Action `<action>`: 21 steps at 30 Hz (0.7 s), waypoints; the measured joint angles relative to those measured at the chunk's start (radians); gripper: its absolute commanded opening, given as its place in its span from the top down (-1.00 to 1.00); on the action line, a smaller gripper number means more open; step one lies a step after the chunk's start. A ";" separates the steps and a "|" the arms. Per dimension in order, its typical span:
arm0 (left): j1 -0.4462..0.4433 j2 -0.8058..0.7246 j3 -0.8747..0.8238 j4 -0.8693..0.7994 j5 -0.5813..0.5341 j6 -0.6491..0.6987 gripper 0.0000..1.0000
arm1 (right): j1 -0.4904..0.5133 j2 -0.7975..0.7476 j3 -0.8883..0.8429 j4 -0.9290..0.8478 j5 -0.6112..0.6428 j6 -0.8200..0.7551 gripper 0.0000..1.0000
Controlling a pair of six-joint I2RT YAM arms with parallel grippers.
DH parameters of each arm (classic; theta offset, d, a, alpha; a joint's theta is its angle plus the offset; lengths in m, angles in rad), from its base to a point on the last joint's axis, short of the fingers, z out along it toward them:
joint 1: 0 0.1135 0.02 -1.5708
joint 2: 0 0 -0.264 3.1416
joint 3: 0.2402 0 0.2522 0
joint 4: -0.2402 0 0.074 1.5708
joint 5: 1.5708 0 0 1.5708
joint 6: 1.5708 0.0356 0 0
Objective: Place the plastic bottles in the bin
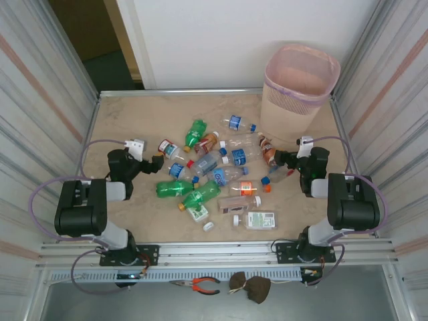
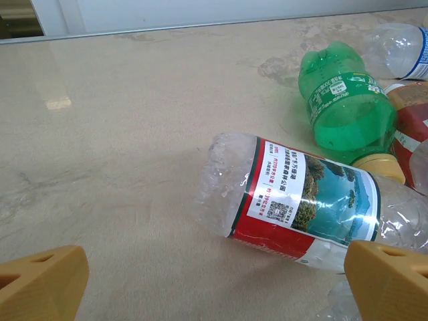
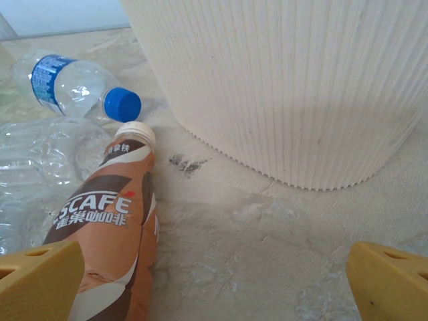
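bare table (image 1: 134, 120) left of the bottle pile (image 1: 219, 176), bin (image 1: 294, 110) far right

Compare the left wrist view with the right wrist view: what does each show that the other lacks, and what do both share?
Left wrist view, not the right: a clear plastic bottle with a red-and-white landscape label lying on its side, and a green plastic bottle beyond it. Right wrist view, not the left: the pale ribbed plastic bin and a brown coffee bottle with a white cap lying near it. Shared: the beige marbled tabletop and open orange fingers, of the left gripper and the right gripper.
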 measured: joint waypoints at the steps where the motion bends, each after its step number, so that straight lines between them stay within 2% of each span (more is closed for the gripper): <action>1: 0.000 0.000 0.000 0.000 0.000 0.000 -0.97 | 0.000 0.000 0.000 0.000 0.000 0.000 -0.98; 21: 0.000 0.000 0.000 0.003 0.007 0.000 -0.97 | 0.000 0.000 0.000 0.000 0.000 0.000 -0.98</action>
